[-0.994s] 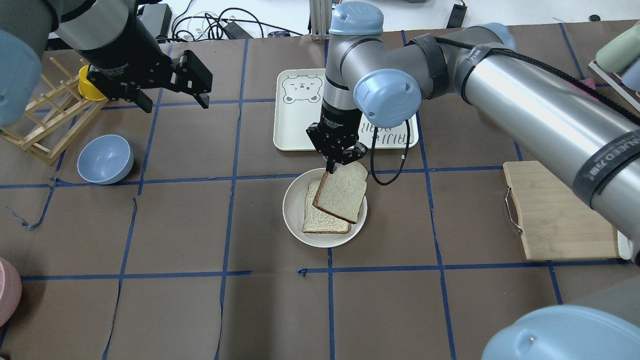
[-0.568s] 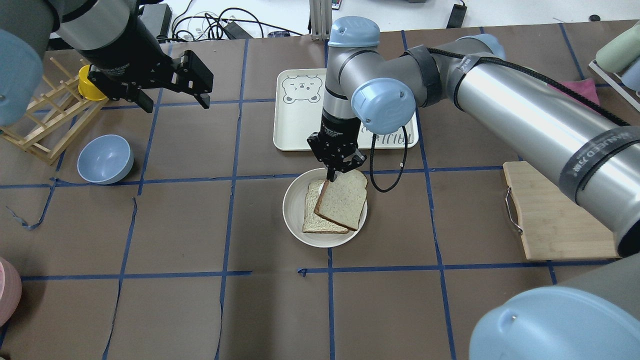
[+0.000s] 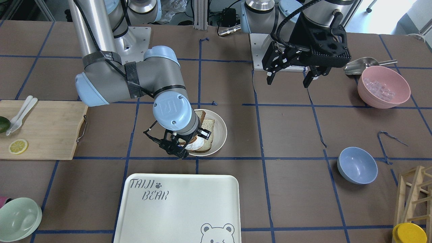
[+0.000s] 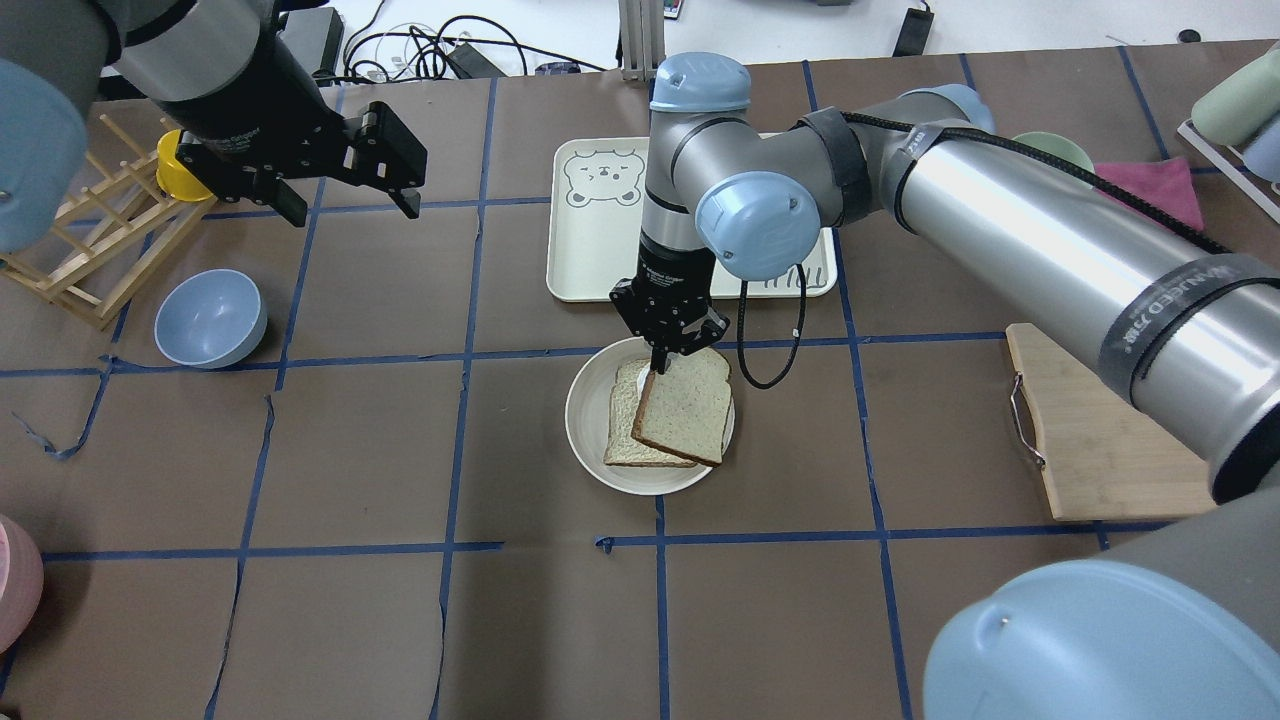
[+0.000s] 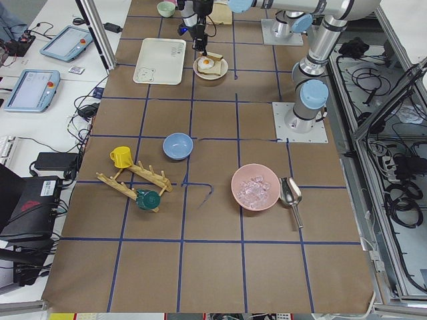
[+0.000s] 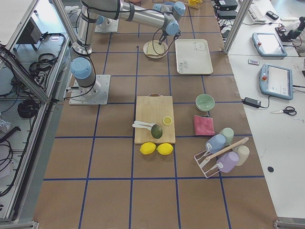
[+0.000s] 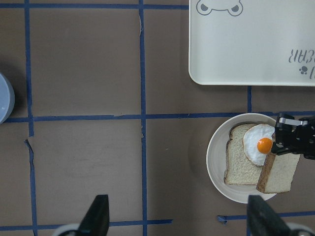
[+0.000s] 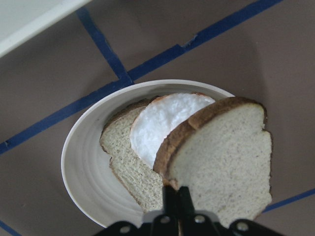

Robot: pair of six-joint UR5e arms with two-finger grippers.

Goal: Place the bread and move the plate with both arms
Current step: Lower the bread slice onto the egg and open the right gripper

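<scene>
A: From the front we saw the left fingers (image 3: 270, 75) spread wide, holding nothing, above the worktop (image 3: 290, 135), well apart from the plate (image 3: 221, 135).

B: Overhead, we caught the right fingers (image 4: 656, 358) clamped on the bread (image 4: 686, 415) at its top edge, the slice tilted over that plate.

A: The left wrist view gave us a fried egg (image 7: 260, 142) on the lower slice (image 7: 238, 164) beneath it.

"TAIJI BEAR" on the cream tray (image 3: 202, 202)
</scene>
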